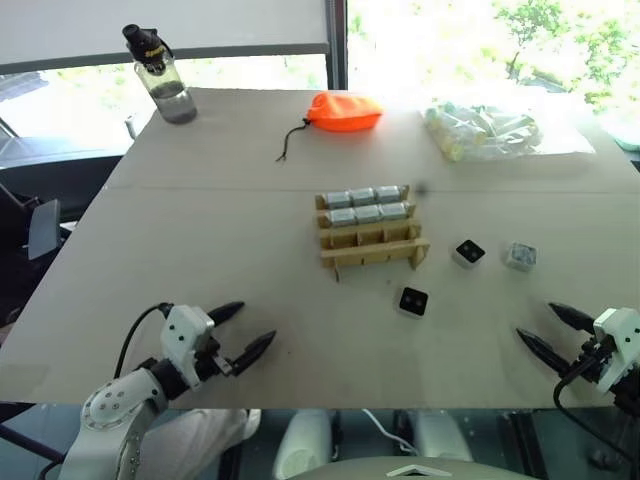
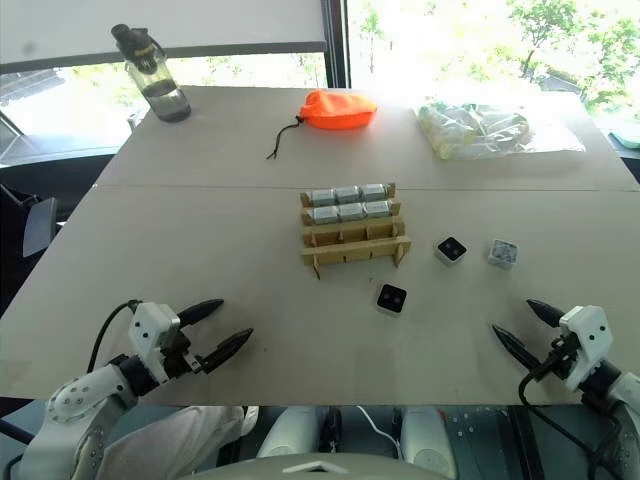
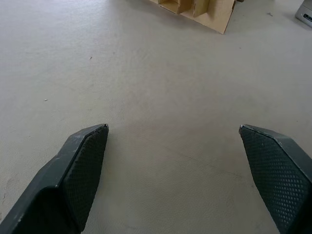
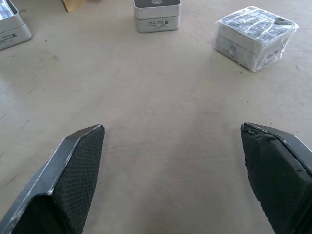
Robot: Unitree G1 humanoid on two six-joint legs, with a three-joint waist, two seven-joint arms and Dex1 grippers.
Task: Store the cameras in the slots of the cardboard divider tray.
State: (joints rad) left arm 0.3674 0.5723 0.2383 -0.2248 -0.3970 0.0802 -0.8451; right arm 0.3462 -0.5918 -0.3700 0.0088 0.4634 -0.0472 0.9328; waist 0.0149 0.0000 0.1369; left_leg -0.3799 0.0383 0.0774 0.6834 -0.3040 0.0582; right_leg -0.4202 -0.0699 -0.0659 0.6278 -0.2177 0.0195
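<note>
The cardboard divider tray (image 1: 375, 252) stands at the table's middle. Its two far rows hold several silver-grey cameras (image 1: 362, 197); its two near rows are empty. Three loose cameras lie to the tray's right: one with a black lens face up (image 1: 413, 301), a second (image 1: 468, 252), and a third wrapped in clear plastic (image 1: 520, 257). My left gripper (image 1: 255, 322) is open over bare table near the front left edge. My right gripper (image 1: 536, 320) is open at the front right, short of the loose cameras (image 4: 157, 14). Neither holds anything.
An orange drawstring pouch (image 1: 343, 112) and a clear bag of pale cylinders (image 1: 480, 130) lie at the far side. A water bottle (image 1: 160, 75) stands at the far left corner. The table's near edge runs just under both grippers.
</note>
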